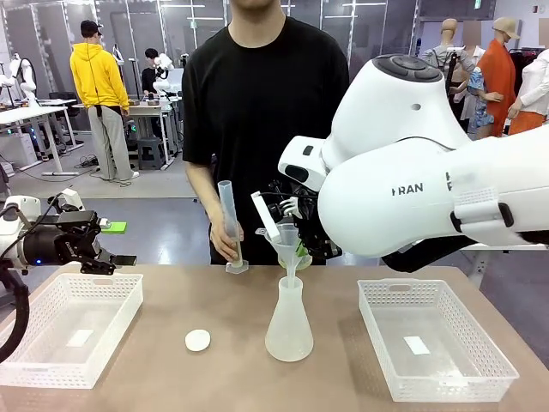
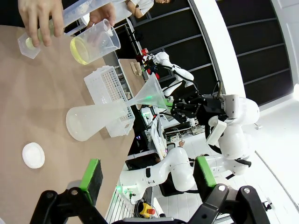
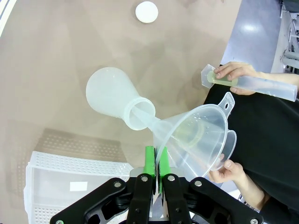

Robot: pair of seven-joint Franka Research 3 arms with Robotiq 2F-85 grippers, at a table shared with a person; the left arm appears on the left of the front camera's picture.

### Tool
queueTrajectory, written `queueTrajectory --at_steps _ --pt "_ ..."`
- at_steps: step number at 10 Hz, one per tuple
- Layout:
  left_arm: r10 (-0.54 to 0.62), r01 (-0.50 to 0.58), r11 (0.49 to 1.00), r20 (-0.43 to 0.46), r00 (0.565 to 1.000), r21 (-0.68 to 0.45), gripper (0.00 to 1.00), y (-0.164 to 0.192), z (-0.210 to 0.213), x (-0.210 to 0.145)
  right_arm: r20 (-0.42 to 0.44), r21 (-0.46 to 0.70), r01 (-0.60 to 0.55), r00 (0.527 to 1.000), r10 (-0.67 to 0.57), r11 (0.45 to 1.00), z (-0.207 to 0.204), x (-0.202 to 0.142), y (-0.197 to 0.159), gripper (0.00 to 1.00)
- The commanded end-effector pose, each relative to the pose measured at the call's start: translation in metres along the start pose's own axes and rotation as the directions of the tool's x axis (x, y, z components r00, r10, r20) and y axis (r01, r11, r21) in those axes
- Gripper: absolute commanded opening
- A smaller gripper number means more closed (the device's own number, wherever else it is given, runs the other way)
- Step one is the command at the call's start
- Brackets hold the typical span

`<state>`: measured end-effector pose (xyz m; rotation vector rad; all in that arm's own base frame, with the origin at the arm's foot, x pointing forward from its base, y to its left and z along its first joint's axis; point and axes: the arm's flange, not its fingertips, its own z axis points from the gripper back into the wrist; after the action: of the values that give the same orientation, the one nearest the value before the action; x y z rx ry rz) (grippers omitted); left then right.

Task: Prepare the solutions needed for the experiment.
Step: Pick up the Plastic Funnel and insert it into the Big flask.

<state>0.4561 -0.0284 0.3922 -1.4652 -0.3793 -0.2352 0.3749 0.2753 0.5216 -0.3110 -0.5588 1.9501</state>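
Two arms | right jaws pinched shut on funnel rim, likely steadying it in flask neck, mid-frame, for pouring | left jaws wide, empty, left edge | solutions in person's tilted beaker, upper left, left wrist view

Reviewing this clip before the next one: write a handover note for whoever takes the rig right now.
Left gripper: open, empty, by the left basket.
Right gripper: shut on the funnel rim, spout in the conical flask.
Person: one hand steadies a graduated cylinder on the table, the other hand holds a beaker of yellow-green solution.
Under way: funnel being seated.
Left: pouring into the flask, which looks empty.
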Motion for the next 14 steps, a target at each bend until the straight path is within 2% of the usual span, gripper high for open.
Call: queueTrajectory --at_steps 1,14 --pt "-0.020 0.020 1.000 0.004 1.000 -0.001 1.00 0.000 0.001 0.000 0.048 -0.016 -0.025 0.999 0.025 1.000 -0.010 -0.005 0.002 0.04" --pt "-0.020 0.020 1.000 0.004 1.000 -0.001 1.00 0.000 0.001 0.000 0.060 0.019 -0.002 0.998 0.001 1.000 -0.046 -0.010 0.018 0.04"
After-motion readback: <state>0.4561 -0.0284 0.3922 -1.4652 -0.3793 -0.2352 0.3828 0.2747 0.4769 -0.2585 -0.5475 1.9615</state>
